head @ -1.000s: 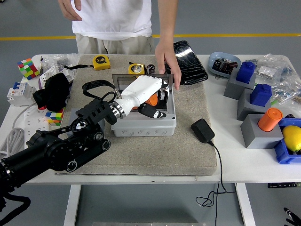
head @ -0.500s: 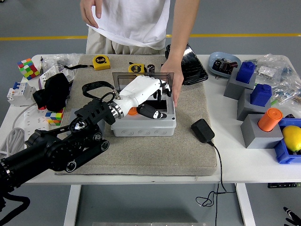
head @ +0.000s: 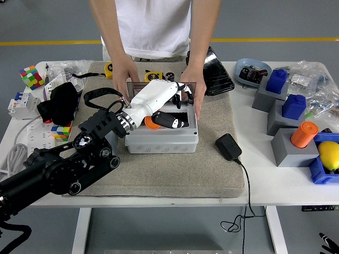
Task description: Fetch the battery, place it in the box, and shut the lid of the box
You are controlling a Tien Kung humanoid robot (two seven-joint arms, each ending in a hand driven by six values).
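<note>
The grey box (head: pixel 161 140) stands on the beige mat with its dark see-through lid (head: pixel 139 88) upright at the back. An orange battery (head: pixel 151 123) lies inside the box, under my left wrist. My left hand (head: pixel 180 110), white with black fingertips, is open over the box's inside. Its fingers reach toward the lid and its thumb sticks out to the right. A person at the far side has one hand (head: pixel 126 73) at the lid's left corner. The person's other hand (head: pixel 195 95) rests on the box's right rim. A dark sliver of my right hand (head: pixel 328 242) shows at the bottom right corner.
A black adapter (head: pixel 228 146) with its cable lies right of the box. Grey and blue blocks (head: pixel 286 114), an orange cylinder (head: pixel 303 134) and a lemon (head: pixel 329 154) fill the right side. Cubes (head: pixel 32 76), a black strap (head: pixel 62 101) and tape measures (head: pixel 153 77) lie left and behind.
My left hand let go of the orange battery, which now lies in the box, and drew back slightly left. The person leaned in and brought a second hand to the lid's left corner.
</note>
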